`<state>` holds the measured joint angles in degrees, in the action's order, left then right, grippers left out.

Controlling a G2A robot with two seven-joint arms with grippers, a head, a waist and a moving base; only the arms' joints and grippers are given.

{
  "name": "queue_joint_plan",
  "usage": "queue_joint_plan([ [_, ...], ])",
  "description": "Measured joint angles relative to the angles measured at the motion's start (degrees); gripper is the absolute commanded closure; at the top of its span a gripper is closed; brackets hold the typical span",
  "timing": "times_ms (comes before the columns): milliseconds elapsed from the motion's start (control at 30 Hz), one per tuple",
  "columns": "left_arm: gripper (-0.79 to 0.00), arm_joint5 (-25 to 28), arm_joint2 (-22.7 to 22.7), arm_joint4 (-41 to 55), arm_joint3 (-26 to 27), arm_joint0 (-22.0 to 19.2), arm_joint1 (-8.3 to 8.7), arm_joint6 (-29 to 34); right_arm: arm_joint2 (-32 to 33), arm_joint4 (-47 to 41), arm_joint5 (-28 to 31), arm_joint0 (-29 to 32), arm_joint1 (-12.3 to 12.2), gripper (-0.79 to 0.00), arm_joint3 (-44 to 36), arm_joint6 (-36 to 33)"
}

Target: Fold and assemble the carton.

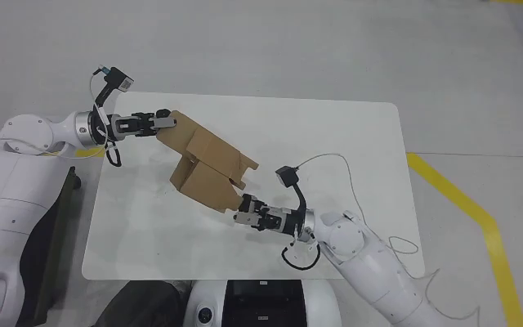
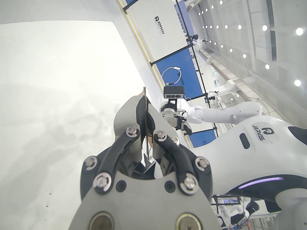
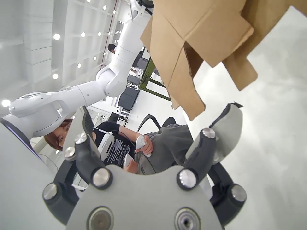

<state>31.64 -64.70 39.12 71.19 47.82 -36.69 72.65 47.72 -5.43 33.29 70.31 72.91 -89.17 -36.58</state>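
Top view: brown carton (image 1: 208,163) is stretching over the white table (image 1: 343,139), long axis running diagonally from left gripper (image 1: 170,123) to right gripper (image 1: 242,214).
Left wrist view: fingers (image 2: 127,117) are clamping the carton's thin edge.
Right wrist view: fingers (image 3: 230,125) are gaping, flaps (image 3: 191,92) just beyond.
Room: yellow line (image 1: 445,181) is crossing grey floor (image 1: 245,41).

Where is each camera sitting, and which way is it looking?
Top view: above the arms, looking down at the table; both arms, the left pincer, the right pincer and the carton show.
Left wrist view: on the left wrist, looking along its pincer, shut on the carton's edge.
Right wrist view: on the right wrist, looking past its open pincer at the carton.
All three share the carton.
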Motion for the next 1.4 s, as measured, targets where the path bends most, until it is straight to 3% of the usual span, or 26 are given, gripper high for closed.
queue_joint_plan([
  [233,0.000,0.00,0.00,0.00,0.00,0.00,0.00,0.00,-1.74,-1.63,2.67,-1.99,0.89,-0.785,2.16,1.09],
  [633,0.000,0.00,0.00,0.00,0.00,0.00,0.00,0.00,2.08,-5.16,2.63,2.40,-0.79,-0.785,-5.02,-3.35],
  [767,0.000,0.00,0.00,0.00,0.00,0.00,0.00,0.00,2.39,-9.94,2.84,3.34,-1.06,-0.785,-6.67,-5.23],
  [900,0.000,0.00,0.00,0.00,0.00,0.00,0.00,0.00,1.55,-14.51,3.14,2.06,-0.73,-0.785,-5.99,-6.37],
  [1233,0.000,0.00,0.00,0.00,0.00,0.00,0.00,0.00,-2.38,-15.98,1.83,-1.32,0.95,-0.785,-0.72,-3.69],
  [1400,0.000,0.00,0.00,0.00,0.00,0.00,0.00,0.00,-3.45,-15.77,1.37,-2.09,1.56,-0.619,1.12,-2.46],
])
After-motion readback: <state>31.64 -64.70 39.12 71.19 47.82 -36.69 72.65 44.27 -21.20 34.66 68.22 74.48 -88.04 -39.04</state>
